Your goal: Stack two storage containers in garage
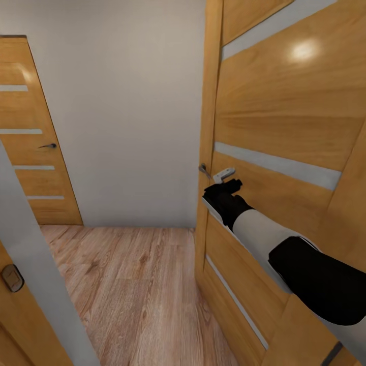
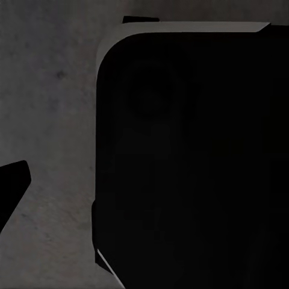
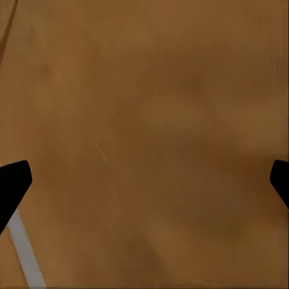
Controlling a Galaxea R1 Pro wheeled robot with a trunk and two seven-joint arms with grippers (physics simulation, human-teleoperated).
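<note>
The two storage containers are out of view. My right arm reaches forward to a wooden door (image 1: 284, 122) with pale slats on the right. My right gripper (image 1: 224, 179) is at the door's face, just beside its grey lever handle (image 1: 204, 170). In the right wrist view the right gripper (image 3: 144, 180) is open, with both dark fingertips (image 3: 12, 183) at the frame's edges and only the door's brown panel between them. In the left wrist view one dark fingertip (image 2: 12, 186) of the left gripper stands far to the side, next to a large black rounded body (image 2: 192, 156) over a grey mottled surface (image 2: 54, 120).
I stand in a narrow hallway with light wood-plank flooring (image 1: 132, 284) and a white wall (image 1: 127, 112) ahead. A second slatted wooden door (image 1: 30, 142) is closed at the far left. A door edge with a latch plate (image 1: 11, 277) stands close at my left.
</note>
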